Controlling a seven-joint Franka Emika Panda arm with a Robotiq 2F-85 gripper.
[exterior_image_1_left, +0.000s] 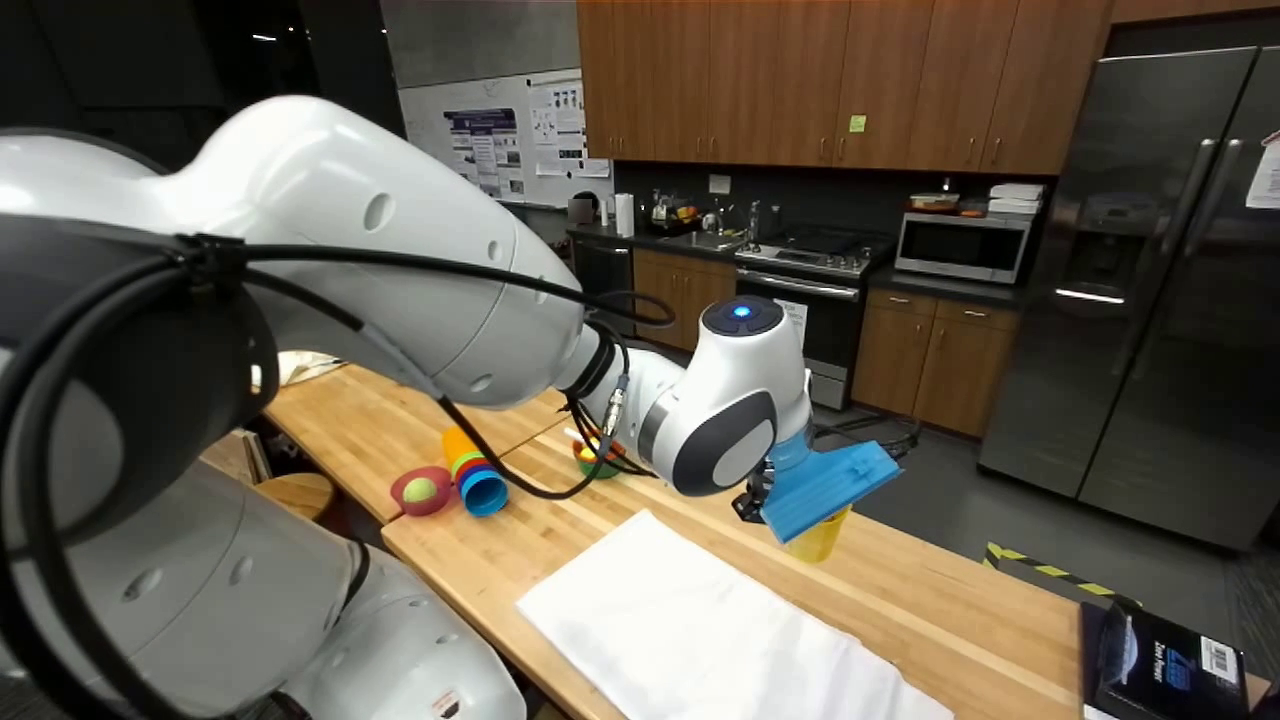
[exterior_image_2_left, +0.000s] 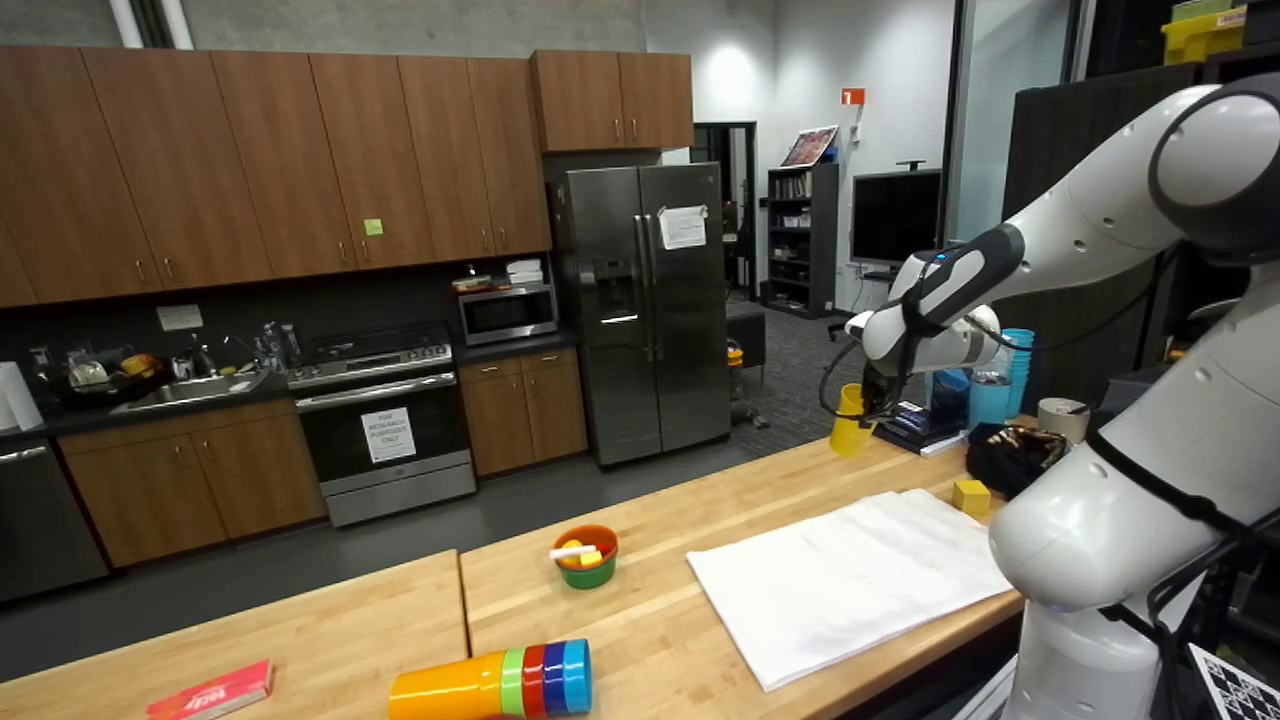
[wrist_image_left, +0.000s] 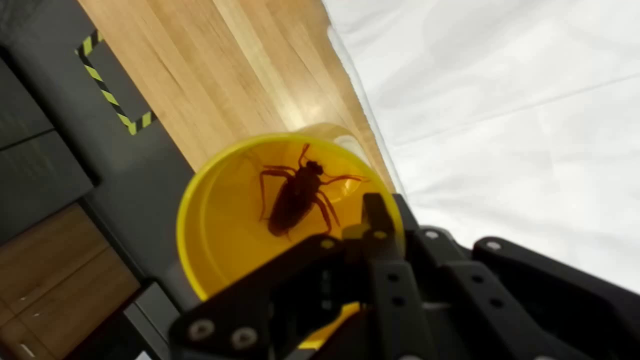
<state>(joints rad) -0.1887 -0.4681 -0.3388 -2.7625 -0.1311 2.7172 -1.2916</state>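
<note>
The tool (wrist_image_left: 390, 205), jaws drawn together, pinches the yellow cup (wrist_image_left: 220, 230) by its rim (a dark insect figure (wrist_image_left: 295, 197) lies inside the cup); white cloth (wrist_image_left: 525, 130) spreads near the cup.

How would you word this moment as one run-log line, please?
Gripper: shut on wall of yellow cup | cup contents: dark insect-like figure | alongside: white sheet on wooden table

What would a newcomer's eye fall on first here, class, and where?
First is probably the dark brown, long-legged insect shape inside the round yellow plastic cup, whose wall the black gripper pinches in the wrist view. Next come the white robot arm across an exterior view and the stack of orange, green, red and blue cups on the pale wooden table.
</note>
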